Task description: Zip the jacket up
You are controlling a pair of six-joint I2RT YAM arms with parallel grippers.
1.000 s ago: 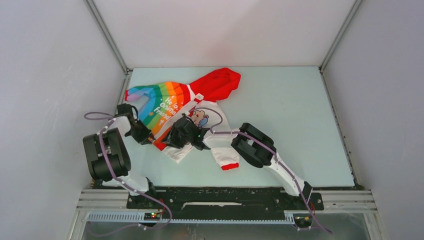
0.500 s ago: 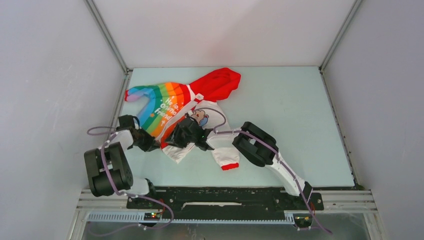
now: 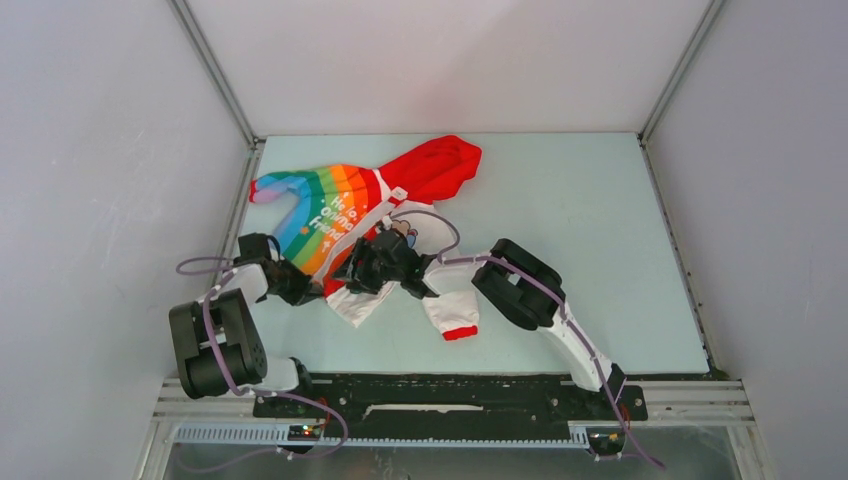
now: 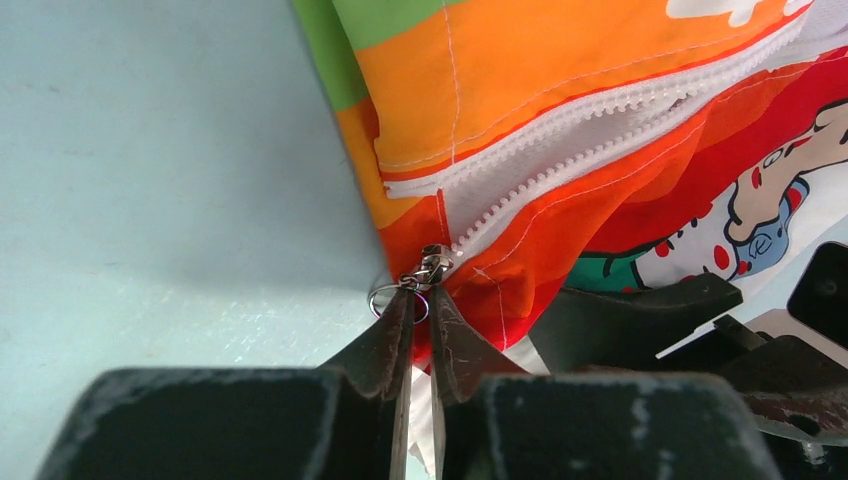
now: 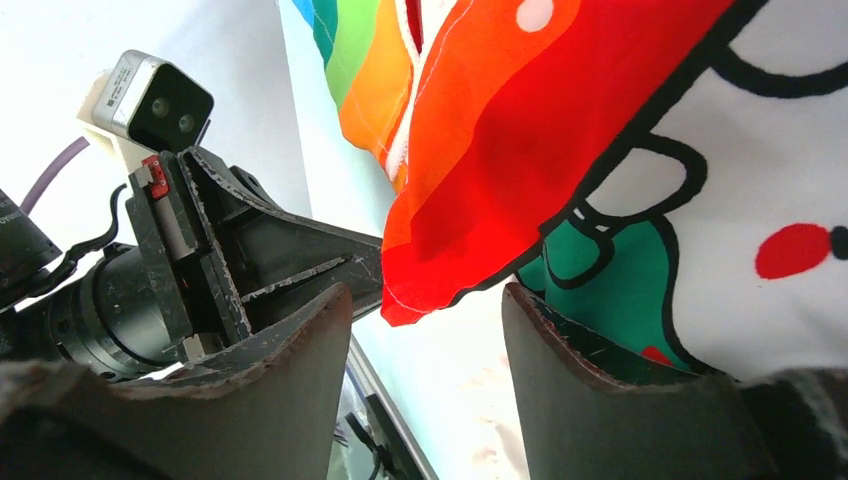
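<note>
**Jacket** (image 3: 335, 210). Lies spread on the table (image 3: 590, 230). The red hood (image 3: 435, 165) is at the end far from both grippers. The hem is at the near end, where both grippers meet it. The rainbow half is on the left gripper's side and the white cartoon half on the right gripper's side.

**Left gripper** (image 4: 418, 300). Set at the bottom corner of the jacket front. The jaws are narrow, their tips pinched on the ring of the zipper pull (image 4: 400, 298).

**Slider** (image 4: 433, 265). Sits just beyond the left fingertips, at the foot of the zip.

**Zipper teeth** (image 4: 560, 160). Two white rows run away from the slider, up and to the right of the left gripper. They lie apart from each other above the slider.

**Right gripper** (image 5: 425, 340). Just beside the left gripper, over the white half near the hem. The jaws stand wide and clamp nothing. A red-orange corner of the hem hangs just above the gap, and the cartoon print lies past the right-hand finger.
</note>
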